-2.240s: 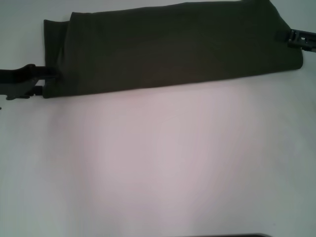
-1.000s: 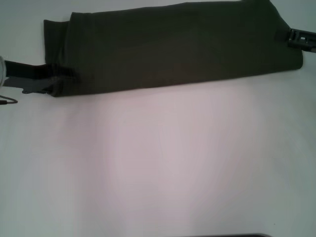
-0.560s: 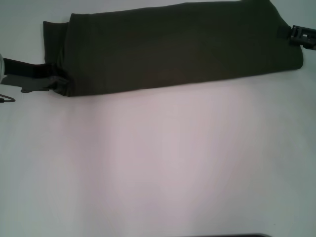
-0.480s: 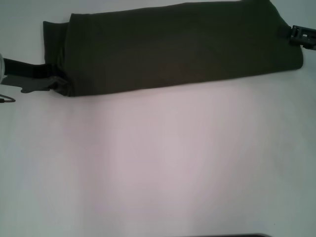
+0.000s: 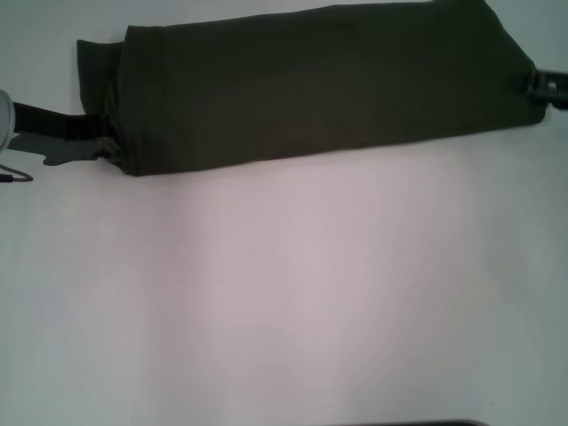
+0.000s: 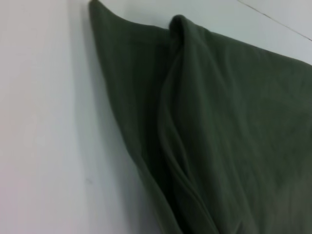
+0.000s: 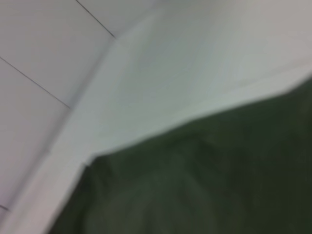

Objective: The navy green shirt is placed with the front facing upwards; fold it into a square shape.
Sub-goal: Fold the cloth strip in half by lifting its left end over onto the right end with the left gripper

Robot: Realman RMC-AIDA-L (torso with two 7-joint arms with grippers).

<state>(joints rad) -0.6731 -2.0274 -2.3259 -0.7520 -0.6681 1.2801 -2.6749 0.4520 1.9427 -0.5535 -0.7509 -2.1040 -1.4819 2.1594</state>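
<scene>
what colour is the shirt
Dark olive green, plain; the navy green shirt shows best in the left wrist view.

matt soft cloth shirt (image 5: 319, 84), smooth white table (image 5: 293, 293)

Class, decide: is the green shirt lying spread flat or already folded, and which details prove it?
Folded. The navy green shirt lies as a long narrow band on the table; the left wrist view shows stacked layers at its end.

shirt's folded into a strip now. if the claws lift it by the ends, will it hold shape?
Probably not. The shirt lies in soft, rumpled layers at the left claw, so it would likely sag mid-span. Loose layers may slip apart. It looks light.
</scene>
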